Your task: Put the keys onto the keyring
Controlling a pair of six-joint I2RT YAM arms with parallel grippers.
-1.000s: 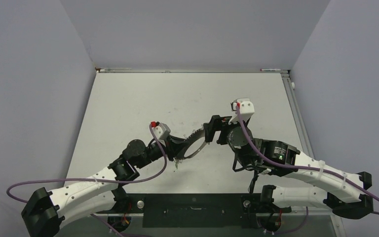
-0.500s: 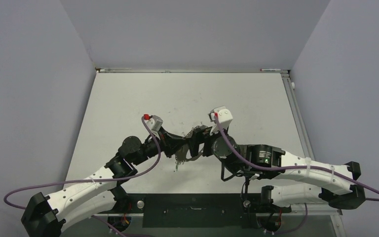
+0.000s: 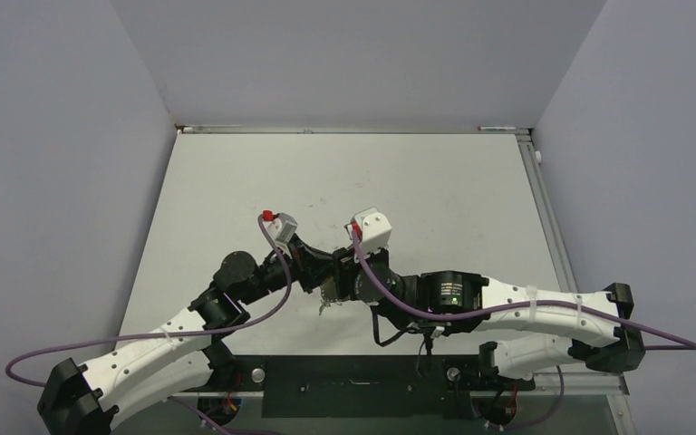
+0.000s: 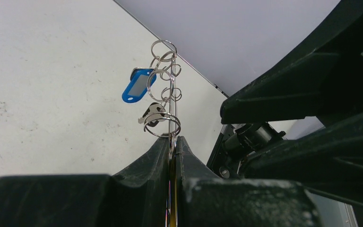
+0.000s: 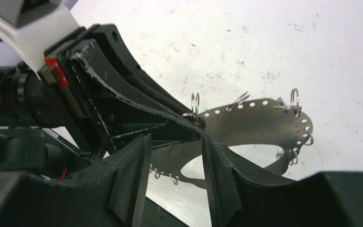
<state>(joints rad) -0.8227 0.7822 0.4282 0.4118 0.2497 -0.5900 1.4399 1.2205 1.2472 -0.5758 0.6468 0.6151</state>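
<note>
Your left gripper (image 4: 172, 142) has its jaws pressed together on the edge of the keyring (image 4: 172, 97). It holds the keyring upright above the table (image 3: 435, 181), near the middle of the table and a little toward the arms. In the left wrist view you look at the keyring from its thin edge. Small split rings (image 4: 163, 48) hang on it, one above the other. A blue key tag (image 4: 136, 85) hangs from one of them on the left side. Under it there is a second key (image 4: 151, 113), pale with some black; its shape you cannot read well.

In the right wrist view the keyring (image 5: 260, 120) shows itself as a flat silvery band with a row of holes along the rim. Your right gripper (image 5: 175, 142) has its jaws spread. One finger stands on each side of the tip of the left gripper (image 5: 189, 124), just where that tip pinches the band. You cannot tell if the right fingers (image 5: 132, 179) touch the band or not.

From above, the two grippers meet head to head, and the keyring is almost hidden between them.
</note>
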